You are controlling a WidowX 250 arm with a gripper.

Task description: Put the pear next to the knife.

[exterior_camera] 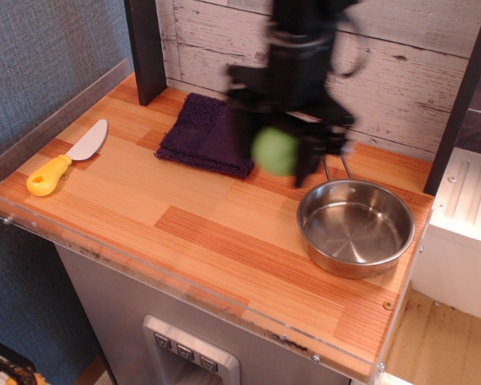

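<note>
Toy kitchen: wooden counter (pixel 200 216), steel pan (pixel 355 228), whitewashed plank wall (pixel 385 56).

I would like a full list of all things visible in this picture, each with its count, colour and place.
pear: one, light green, held in the air between the cloth and the pan
knife: one, yellow handle and pale blade, left end of the table
cloth: one, dark purple, folded, back middle of the table
pan: one, silver metal, nothing inside, right end of the table
table: one, wooden top, with a clear edge guard
claw: one, black, blurred, shut on the pear above the table
</note>
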